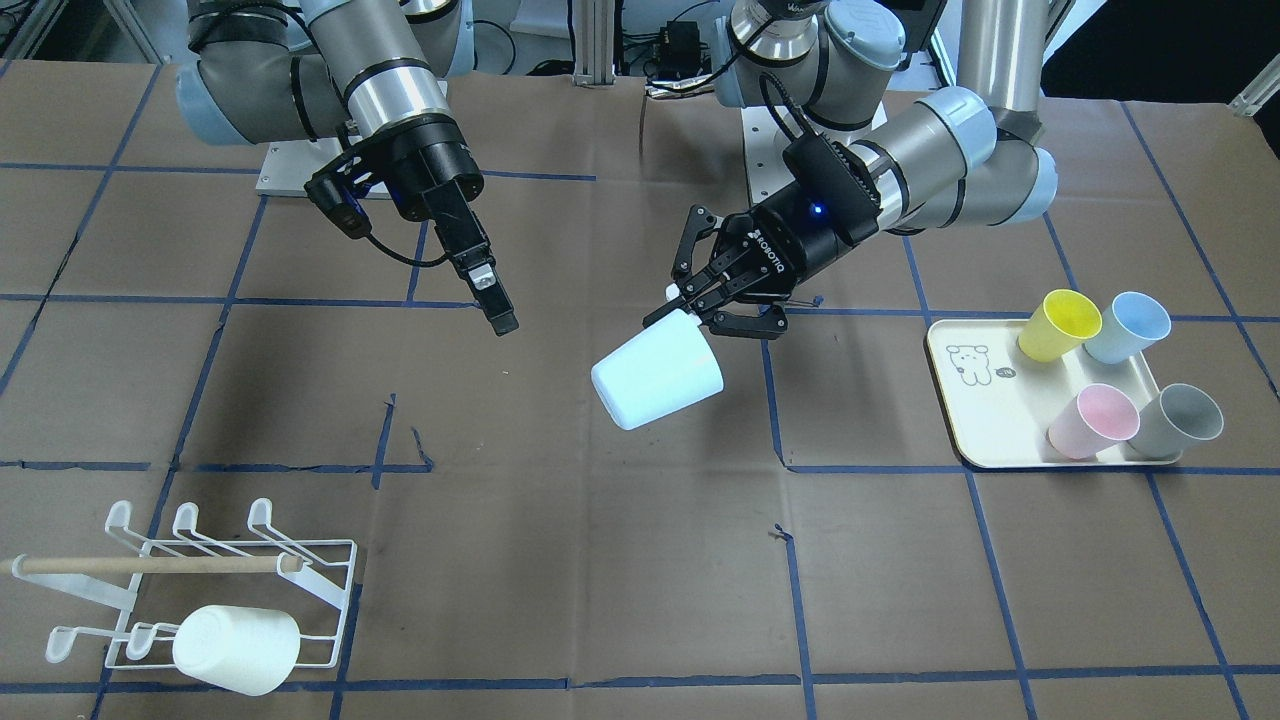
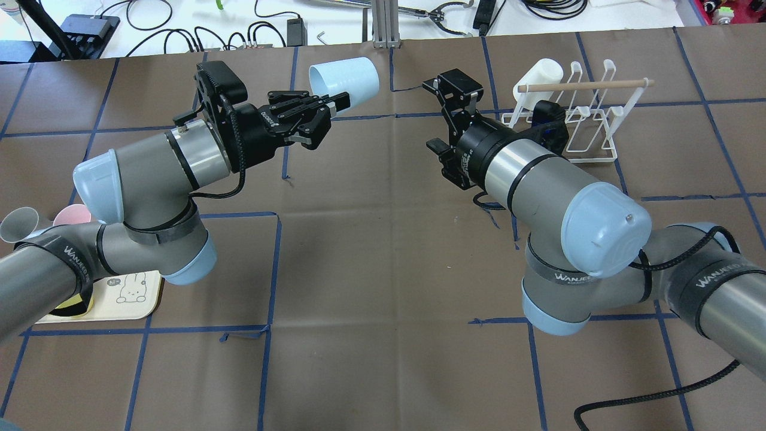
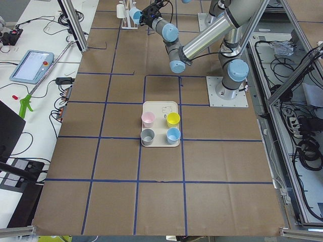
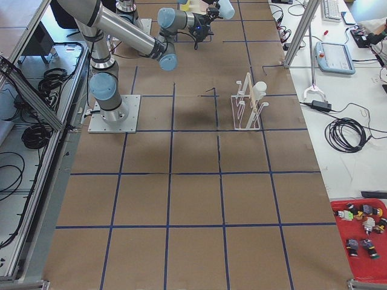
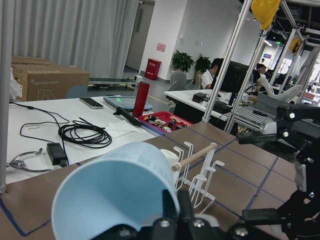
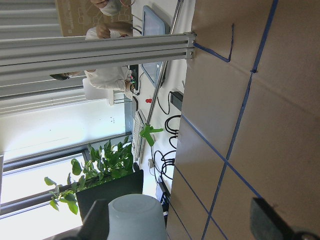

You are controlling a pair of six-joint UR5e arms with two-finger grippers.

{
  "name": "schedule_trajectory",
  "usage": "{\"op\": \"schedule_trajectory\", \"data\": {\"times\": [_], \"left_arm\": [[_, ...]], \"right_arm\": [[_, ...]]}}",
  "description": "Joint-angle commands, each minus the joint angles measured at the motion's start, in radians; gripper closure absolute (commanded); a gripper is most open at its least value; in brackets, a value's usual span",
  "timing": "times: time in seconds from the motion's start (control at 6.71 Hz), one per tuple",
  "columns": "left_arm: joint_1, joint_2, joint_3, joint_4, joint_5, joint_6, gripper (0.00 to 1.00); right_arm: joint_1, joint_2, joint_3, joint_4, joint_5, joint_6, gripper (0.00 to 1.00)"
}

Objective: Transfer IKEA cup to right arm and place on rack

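A pale blue IKEA cup [image 1: 657,375] hangs on its side over the middle of the table. My left gripper [image 1: 685,308] is shut on its rim, one finger inside the mouth, as the left wrist view shows on the cup [image 5: 115,195]. The cup's base points toward the right arm [image 2: 526,173]. My right gripper [image 2: 452,85] is open, a short way off and not touching the cup [image 2: 347,76]. In the right wrist view the cup's base [image 6: 137,217] shows at the bottom edge, between the spread fingers [image 6: 267,222]. The white wire rack [image 1: 150,565] stands beyond the right arm.
A white cup [image 1: 237,650] hangs on a front prong of the rack [image 2: 583,85]. A cream tray [image 1: 975,410] on the left arm's side holds yellow [image 1: 1058,325], blue [image 1: 1127,327], pink [image 1: 1092,420] and grey [image 1: 1180,420] cups. Cables and tools lie past the table's far edge.
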Motion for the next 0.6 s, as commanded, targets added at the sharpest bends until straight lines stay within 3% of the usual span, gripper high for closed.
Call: {"op": "schedule_trajectory", "data": {"times": [0.0, 0.45], "left_arm": [[-0.028, -0.001, -0.007, 0.011, 0.000, -0.013, 1.00], [-0.029, -0.004, -0.007, 0.013, 0.002, -0.016, 0.99]], "right_arm": [[0.036, 0.001, -0.011, 0.008, -0.004, 0.018, 0.00], [0.068, 0.017, -0.064, 0.068, -0.006, 0.039, 0.00]]}}
